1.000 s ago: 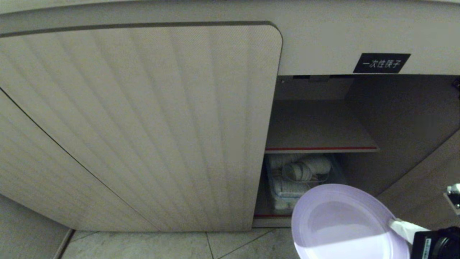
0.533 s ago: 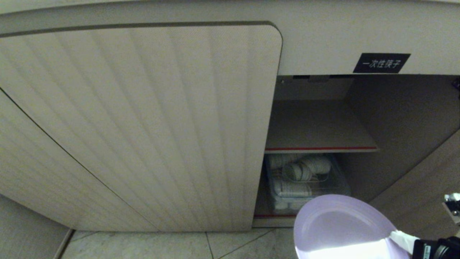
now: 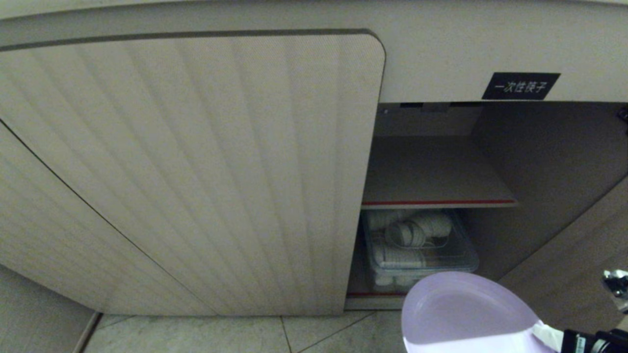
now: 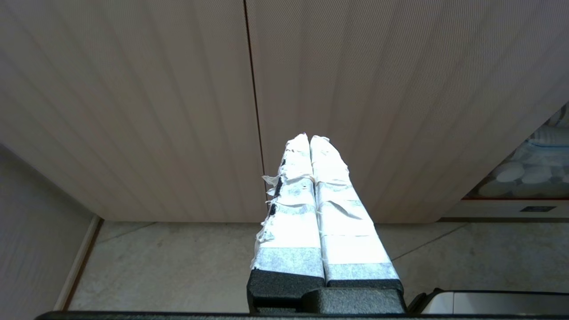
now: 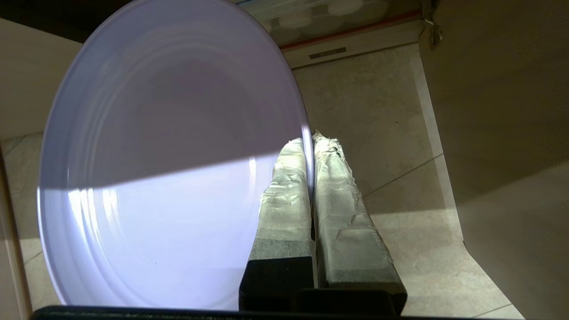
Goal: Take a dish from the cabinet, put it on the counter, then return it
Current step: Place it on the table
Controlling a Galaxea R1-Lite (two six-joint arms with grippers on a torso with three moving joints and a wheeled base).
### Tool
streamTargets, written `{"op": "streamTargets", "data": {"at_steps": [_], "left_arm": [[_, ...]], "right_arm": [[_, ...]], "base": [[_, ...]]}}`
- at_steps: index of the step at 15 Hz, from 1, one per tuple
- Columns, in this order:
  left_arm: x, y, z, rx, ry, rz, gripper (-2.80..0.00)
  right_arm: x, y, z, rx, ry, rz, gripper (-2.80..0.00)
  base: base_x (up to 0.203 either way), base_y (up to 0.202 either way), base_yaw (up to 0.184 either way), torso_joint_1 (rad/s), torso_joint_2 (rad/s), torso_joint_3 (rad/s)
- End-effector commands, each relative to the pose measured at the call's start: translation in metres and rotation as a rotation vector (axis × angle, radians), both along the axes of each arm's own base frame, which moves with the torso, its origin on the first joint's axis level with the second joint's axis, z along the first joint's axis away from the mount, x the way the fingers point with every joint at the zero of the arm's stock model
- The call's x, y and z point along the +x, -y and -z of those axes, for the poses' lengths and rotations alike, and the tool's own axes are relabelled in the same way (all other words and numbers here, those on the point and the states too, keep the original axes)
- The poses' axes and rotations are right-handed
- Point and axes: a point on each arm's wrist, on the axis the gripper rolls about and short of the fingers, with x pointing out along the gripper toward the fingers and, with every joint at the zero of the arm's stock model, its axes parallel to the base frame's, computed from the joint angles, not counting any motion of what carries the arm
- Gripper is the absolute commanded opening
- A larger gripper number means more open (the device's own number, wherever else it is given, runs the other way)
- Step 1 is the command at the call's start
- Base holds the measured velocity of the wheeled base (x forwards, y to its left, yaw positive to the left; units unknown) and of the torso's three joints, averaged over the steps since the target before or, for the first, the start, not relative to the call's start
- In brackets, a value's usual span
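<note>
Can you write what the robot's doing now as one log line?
right gripper: shut on dish rim | dish: outside cabinet, above floor | left gripper: shut, idle

The dish is seen in plain lavender-purple, without pattern, brightly lit on its near part and shaded on the rest. The cabinet is finished in beige, its door patterned with vertical ribs. A black label with white characters is set above the opening. The shelf edge is marked by a thin red line. White cups are held in a clear container. The floor is laid in pale grey mottled tiles. The fingers of the right gripper are wrapped in white tape over black.
</note>
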Motion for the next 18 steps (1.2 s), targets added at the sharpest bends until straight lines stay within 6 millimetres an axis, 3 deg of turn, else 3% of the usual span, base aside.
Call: {"op": "streamTargets", "data": {"at_steps": [1,18], "left_arm": [[0.0,0.0,0.0,-0.001,0.001,0.0,-2.8],[0.0,0.0,0.0,-0.001,0.001,0.0,-2.8]], "right_arm": [[0.0011,-0.0007,0.0012,0.0,-0.008,0.002,-2.8],[0.0011,-0.0011,-0.0007,0.051,0.092,-0.007,-2.8]], "base": [[0.0,0.0,0.0,0.0,0.0,0.0],[0.0,0.0,0.0,0.0,0.0,0.0]]}}
